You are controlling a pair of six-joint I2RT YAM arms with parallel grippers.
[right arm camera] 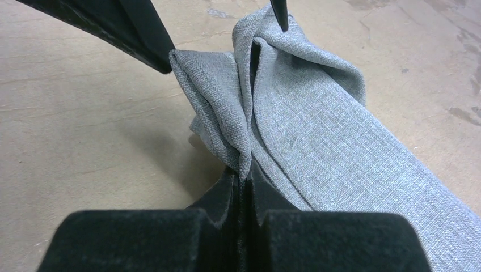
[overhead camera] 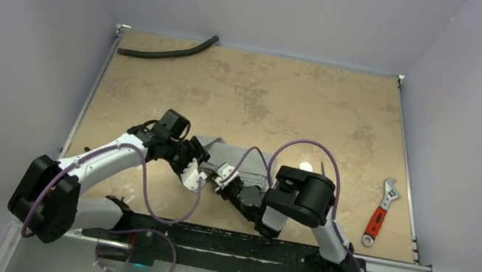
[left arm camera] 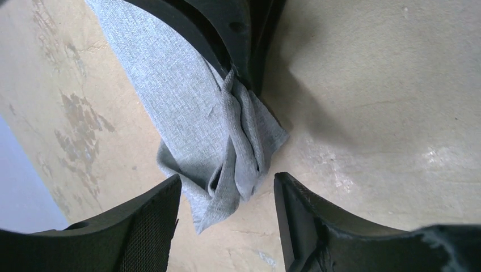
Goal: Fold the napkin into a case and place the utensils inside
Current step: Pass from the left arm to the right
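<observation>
Where the two arms meet near the front of the table point(overhead camera: 266, 103), the right gripper point(right arm camera: 245, 178) is clamped tight on a pinched fold of the napkin point(right arm camera: 317, 147). Its jaws are pressed together, and the cloth rises out of them in a crumpled ridge. Just beside it the left gripper point(left arm camera: 227, 224) stands open and has hold of nothing. Its fingers point(left arm camera: 142, 226) sit well apart on either side of the bunched corner. Their tips are right at the cloth, though I cannot tell whether they touch it.

From that gathered end the napkin runs away as a narrow folded strip, flat on the table between the two wrists. In the top view the wrists partly hide it.

Off to the right, near the table's edge, lies a red-handled wrench point(overhead camera: 381, 209), well apart from the cloth. A little farther back, just past the right arm's elbow, a small white spoon point(overhead camera: 305, 166) rests on the bare table. Beside it is what may be a thin dark stick point(overhead camera: 323, 168), too small to be sure of.

At the far left corner a black hose point(overhead camera: 166, 54) curves along the back edge.
</observation>
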